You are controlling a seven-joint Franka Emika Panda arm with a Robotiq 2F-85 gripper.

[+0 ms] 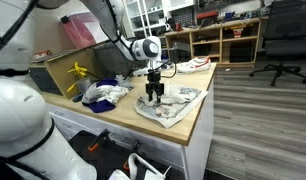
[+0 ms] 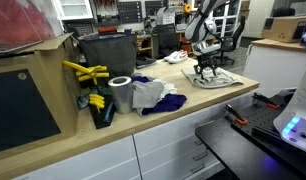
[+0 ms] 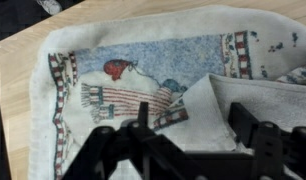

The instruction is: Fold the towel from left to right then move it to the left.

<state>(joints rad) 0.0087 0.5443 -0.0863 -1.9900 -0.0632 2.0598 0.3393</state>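
Observation:
The towel (image 1: 176, 106) is white with a printed picture and a patterned border. It lies on the wooden counter near its end, and it also shows in an exterior view (image 2: 217, 78). In the wrist view the towel (image 3: 143, 70) fills the frame, with one corner flap (image 3: 198, 115) turned over onto it. My gripper (image 1: 155, 93) hangs just over the towel, as it also does in an exterior view (image 2: 205, 70). In the wrist view my gripper (image 3: 190, 125) is open, with its two fingers on either side of the turned-over flap.
A blue and white cloth pile (image 1: 101, 93) lies further along the counter, also seen in an exterior view (image 2: 153, 97). A yellow tool (image 2: 85, 72), a tape roll (image 2: 120, 95) and a dark bin (image 2: 103, 50) stand beyond it. The counter edge (image 1: 198, 125) is close to the towel.

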